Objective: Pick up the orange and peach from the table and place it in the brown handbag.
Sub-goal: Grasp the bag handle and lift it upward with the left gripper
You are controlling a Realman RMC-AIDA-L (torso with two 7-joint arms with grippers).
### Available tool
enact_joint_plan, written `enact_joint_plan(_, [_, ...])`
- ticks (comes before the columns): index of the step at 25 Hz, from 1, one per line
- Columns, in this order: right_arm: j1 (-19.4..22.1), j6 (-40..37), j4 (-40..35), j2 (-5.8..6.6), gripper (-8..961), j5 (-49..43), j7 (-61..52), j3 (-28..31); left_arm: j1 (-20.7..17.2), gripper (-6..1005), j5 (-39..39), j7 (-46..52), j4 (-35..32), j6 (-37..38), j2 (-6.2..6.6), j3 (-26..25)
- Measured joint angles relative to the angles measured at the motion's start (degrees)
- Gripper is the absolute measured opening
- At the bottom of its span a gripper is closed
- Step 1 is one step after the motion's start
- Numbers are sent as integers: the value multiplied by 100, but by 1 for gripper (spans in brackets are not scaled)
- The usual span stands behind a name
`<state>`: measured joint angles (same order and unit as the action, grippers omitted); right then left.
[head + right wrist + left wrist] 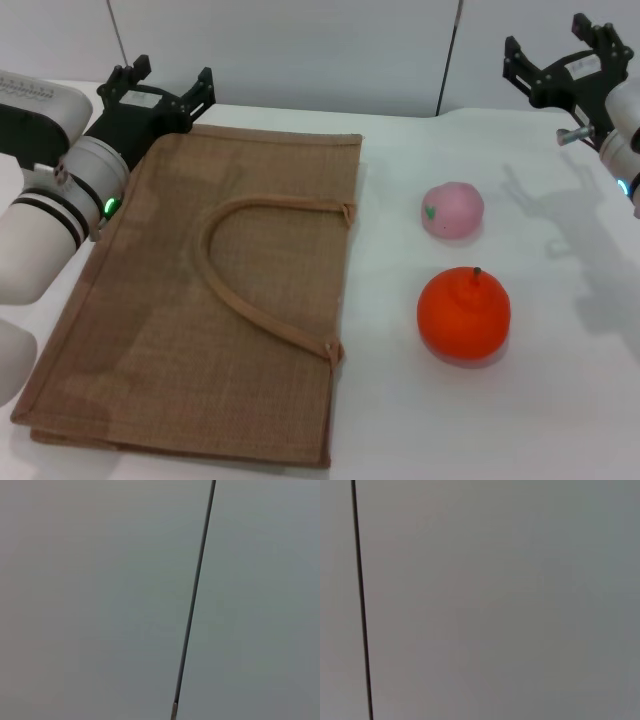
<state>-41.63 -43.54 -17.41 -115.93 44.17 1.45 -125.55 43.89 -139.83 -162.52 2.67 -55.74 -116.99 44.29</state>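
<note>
Both fruits lie loose on the counter (560, 420). The right pincer (568, 62), spread wide and empty, should drop squarely over the orange (463, 313) at its seven o'clock, clear of the peach (453, 210). The left pincer (165, 88), likewise wide and empty, must first open the flat bag (200, 330).

Head view looks down on table (560, 400); both wrist views face blank wall (495, 600).

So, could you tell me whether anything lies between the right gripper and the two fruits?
Nothing visible does: only bare table separates the right gripper from the peach and the orange nearer the camera.
</note>
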Motion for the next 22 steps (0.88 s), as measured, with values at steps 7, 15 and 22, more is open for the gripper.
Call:
enact_joint_plan(7, [-8,21,1,0,879,5,-3,18,-3,878,0,1,7,9,0,0])
enact_joint_plan(15, [-10,21,1,0,880,6,-4,38,-6,878,0,1,-8,11,0,0])
enact_joint_plan(22, [-22,21,1,0,880,13,-4,47,-7,878,-4,1,-19,11,7,-7])
